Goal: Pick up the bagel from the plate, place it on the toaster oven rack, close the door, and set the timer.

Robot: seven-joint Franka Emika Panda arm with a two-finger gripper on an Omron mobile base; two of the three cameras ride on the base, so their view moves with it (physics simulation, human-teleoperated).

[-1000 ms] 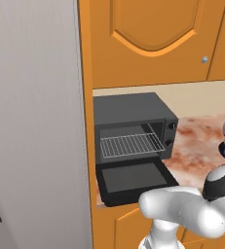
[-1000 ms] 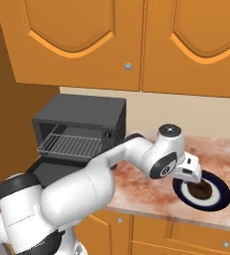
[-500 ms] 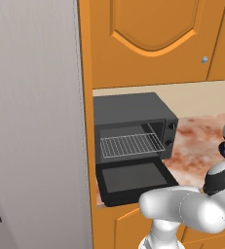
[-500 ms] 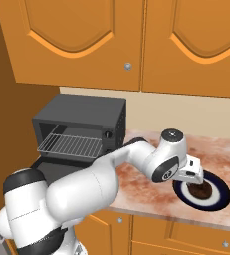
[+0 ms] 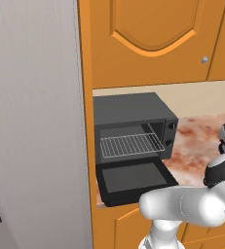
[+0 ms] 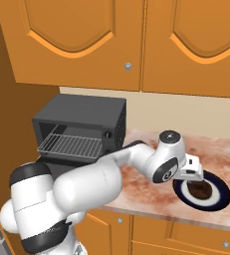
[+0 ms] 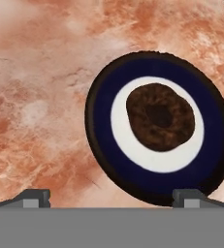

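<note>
The bagel (image 7: pixel 159 116) lies flat in the middle of the plate (image 7: pixel 103 104) on the counter, right of the oven, under the wide-open, empty gripper (image 7: pixel 112 197); it looks light, firm and glossy, probably best pinched across its outer rim.

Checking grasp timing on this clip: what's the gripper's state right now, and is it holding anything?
Gripper: open and holding nothing, poised above the bagel, which lies on the plate.
</note>
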